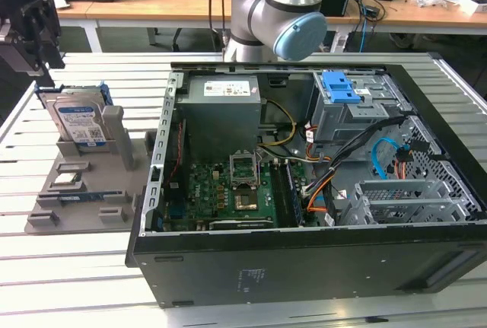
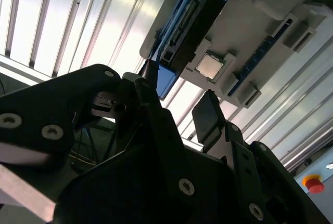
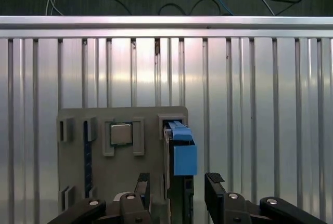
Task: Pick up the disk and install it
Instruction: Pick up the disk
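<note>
The disk [image 1: 80, 119] stands on edge in a slot of the grey holder [image 1: 84, 191], on the exterior view's left; its white-and-blue label and blue rails show. My gripper [image 1: 42, 62] hangs just above the disk's upper end. In the first wrist view the disk [image 3: 182, 156] is seen end-on with its blue rail, and my gripper [image 3: 178, 182] is open, one black finger [image 3: 213, 182] on each side of it with a gap to the disk. In the second wrist view the disk [image 2: 192, 21] lies beyond the open gripper [image 2: 179, 109].
The holder also carries a processor chip [image 3: 120, 134] and a blue memory stick [image 1: 84, 197]. The open computer case [image 1: 304, 267] lies beside it, with a power-supply box [image 1: 223, 107], a motherboard and a drive bay topped by a blue bracket [image 1: 340, 87]. Everything rests on a slatted metal table [image 3: 260, 104].
</note>
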